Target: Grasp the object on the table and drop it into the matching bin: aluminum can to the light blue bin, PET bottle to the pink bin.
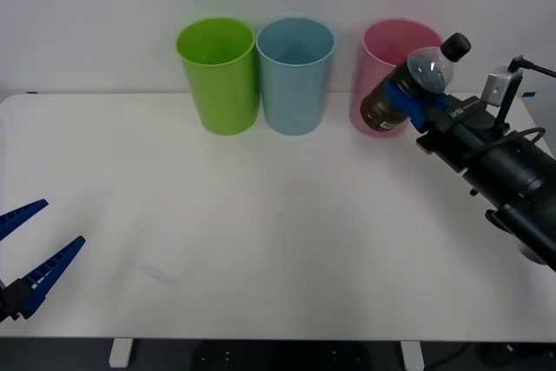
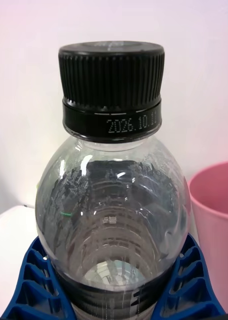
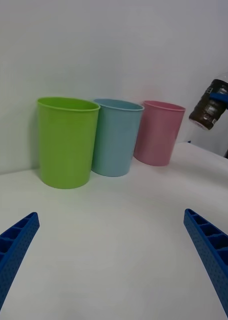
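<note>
The PET bottle (image 1: pixel 408 89), clear with a black cap and dark brown body, hangs tilted in the air in front of the pink bin (image 1: pixel 388 49), its cap pointing up and right. My right gripper (image 1: pixel 415 95) is shut on its middle. In the right wrist view the bottle (image 2: pixel 111 200) sits between the blue fingers (image 2: pixel 34 285), with the pink bin's rim (image 2: pixel 214 200) beside it. The light blue bin (image 1: pixel 295 74) stands left of the pink one. My left gripper (image 1: pixel 30 254) hangs open over the table's (image 1: pixel 278 232) near left edge. The left wrist view catches the bottle (image 3: pixel 210 107) held up to the right of the pink bin (image 3: pixel 159 132).
A lime green bin (image 1: pixel 218 74) stands at the left end of the row of three, against the back wall. The right arm (image 1: pixel 508 180) reaches in from the right over the table.
</note>
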Motion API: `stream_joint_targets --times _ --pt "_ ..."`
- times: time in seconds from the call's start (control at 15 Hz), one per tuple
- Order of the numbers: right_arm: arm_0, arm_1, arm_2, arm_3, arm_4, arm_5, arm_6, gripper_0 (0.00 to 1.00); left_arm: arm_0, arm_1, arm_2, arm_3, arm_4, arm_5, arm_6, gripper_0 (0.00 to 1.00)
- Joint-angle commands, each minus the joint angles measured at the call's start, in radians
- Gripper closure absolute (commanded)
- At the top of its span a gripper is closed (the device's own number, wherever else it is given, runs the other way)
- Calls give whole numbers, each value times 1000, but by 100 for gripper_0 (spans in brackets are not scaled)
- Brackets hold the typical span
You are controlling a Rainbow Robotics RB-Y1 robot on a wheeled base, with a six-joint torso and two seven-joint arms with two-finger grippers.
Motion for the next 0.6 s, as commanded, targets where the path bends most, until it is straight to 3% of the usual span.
stream_joint_targets --times 0.07,0.33,0.6 --pt "-28 -18 -23 -17 12 2 -73 100 0 0 0 0 0 0 0 0" --pt "-106 -76 -26 -14 15 51 -133 100 0 0 0 0 0 0 0 0" --pt "-218 -128 -26 101 17 51 -133 100 0 0 0 0 0 0 0 0"
